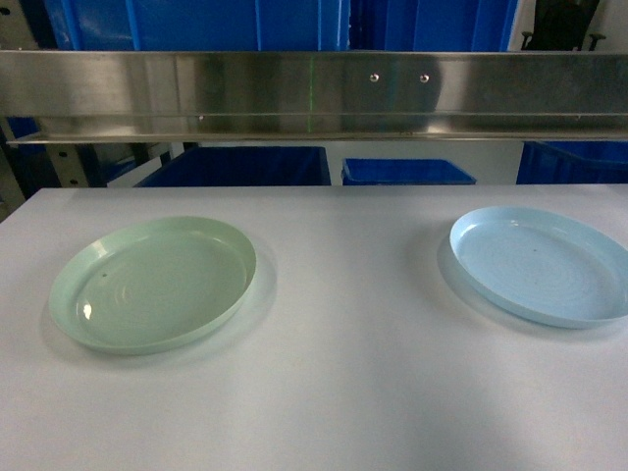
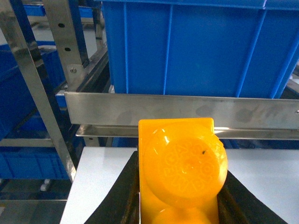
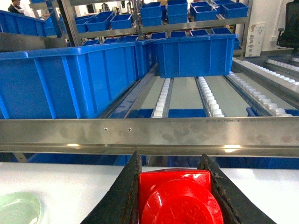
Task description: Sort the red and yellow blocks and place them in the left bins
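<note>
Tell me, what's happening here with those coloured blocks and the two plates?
The robot is holding one toy block in each arm. The left gripper has its jaws shut on the yellow block, and the right gripper has its jaws shut on the red block. Both face a steel rail with blue bins behind it. On the white table, the green plate and blue plate hold nothing. Neither block is in a bin yet.

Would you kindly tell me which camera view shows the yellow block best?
The left wrist view: the yellow block fills its lower centre, held between the left gripper's dark fingers. The head and right wrist views show none of it.
</note>
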